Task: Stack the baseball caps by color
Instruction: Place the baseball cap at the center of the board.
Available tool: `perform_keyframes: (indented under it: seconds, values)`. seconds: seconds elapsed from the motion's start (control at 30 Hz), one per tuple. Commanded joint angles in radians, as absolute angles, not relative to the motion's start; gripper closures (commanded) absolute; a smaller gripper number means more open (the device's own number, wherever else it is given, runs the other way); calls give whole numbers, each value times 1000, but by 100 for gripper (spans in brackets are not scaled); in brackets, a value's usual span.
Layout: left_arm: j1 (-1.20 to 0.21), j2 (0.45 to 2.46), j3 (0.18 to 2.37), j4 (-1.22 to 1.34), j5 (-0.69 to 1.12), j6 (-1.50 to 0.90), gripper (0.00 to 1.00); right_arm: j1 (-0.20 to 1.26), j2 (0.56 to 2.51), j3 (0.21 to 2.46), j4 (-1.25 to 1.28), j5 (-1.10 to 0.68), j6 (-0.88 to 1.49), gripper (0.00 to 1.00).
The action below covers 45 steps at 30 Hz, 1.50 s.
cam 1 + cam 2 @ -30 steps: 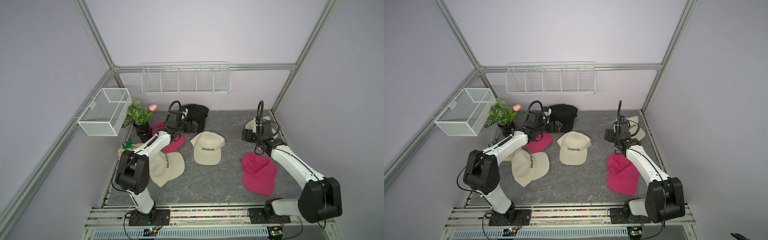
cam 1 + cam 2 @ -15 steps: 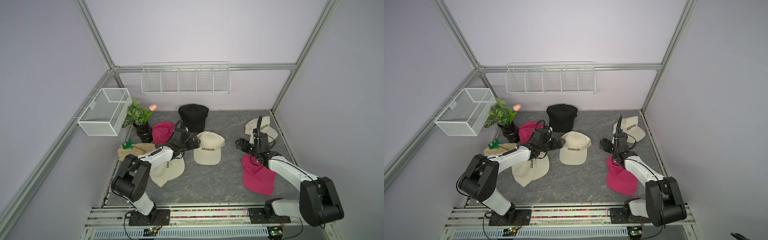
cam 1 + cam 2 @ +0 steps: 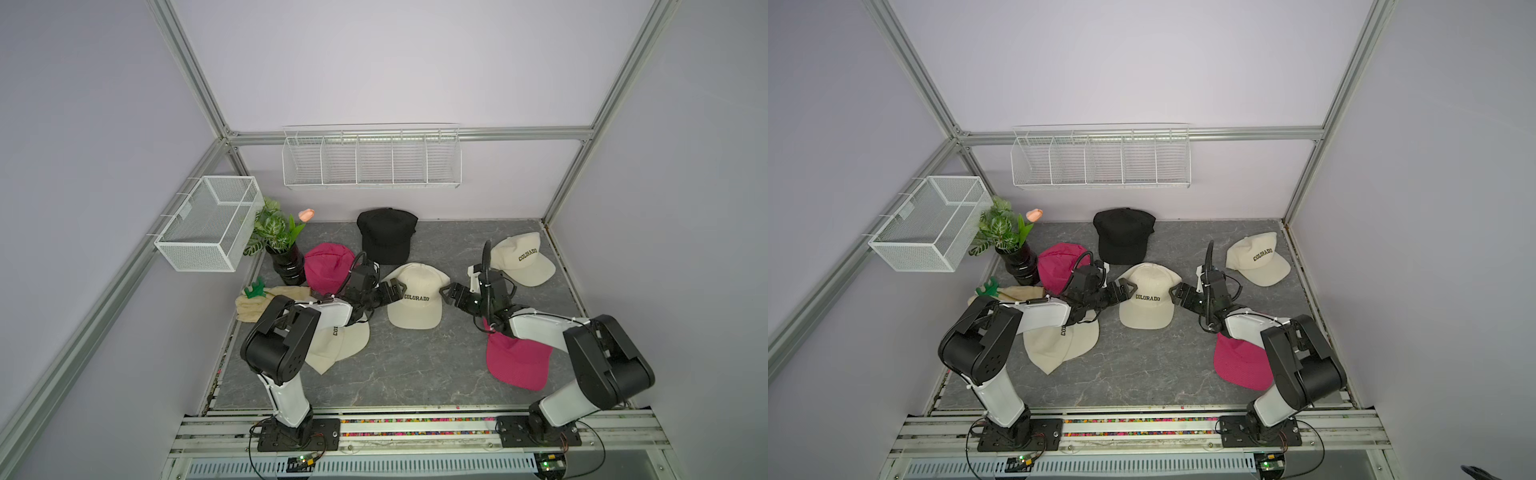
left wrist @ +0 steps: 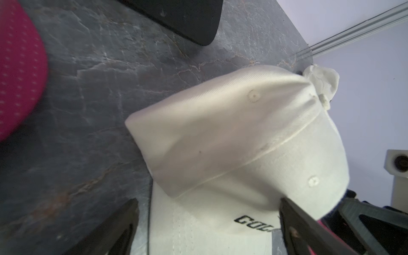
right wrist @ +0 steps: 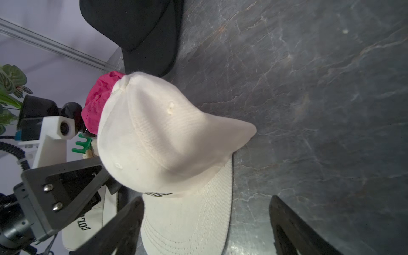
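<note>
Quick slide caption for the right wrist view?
Open right gripper beside the cream COLORADO cap; black cap nearby.

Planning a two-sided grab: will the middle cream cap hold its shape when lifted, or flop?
Likely part floppy: the crown of the middle cream cap is creased and pinched to a point, so it would probably cave under a pinch. The brim lies flat with stitched rows, probably stiffer and the surer hold. Being fabric, it is likely light.
</note>
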<state>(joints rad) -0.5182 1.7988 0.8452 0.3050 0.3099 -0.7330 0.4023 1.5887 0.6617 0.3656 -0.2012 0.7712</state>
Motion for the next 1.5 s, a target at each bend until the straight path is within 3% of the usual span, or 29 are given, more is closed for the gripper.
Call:
perform_keyframes:
  seconds: [0.0, 0.57, 0.9, 1.3, 1.47]
  values:
    - [-528, 1846, 845, 390, 362, -804, 0, 427, 1626, 659, 476, -187, 850, 11]
    - [-525, 1923, 1003, 281, 318, -750, 0, 447, 1816, 827, 523, -165, 815, 11]
    - [-508, 1788, 1019, 97, 204, -673, 0, 441, 1705, 760, 507, -83, 823, 11]
    - [-508, 1582, 1071, -309, -149, -605, 0, 420, 1611, 722, 538, -173, 801, 11]
    - [-501, 1504, 1122, -586, -483, -665, 0, 436, 1611, 757, 530, -322, 757, 10]
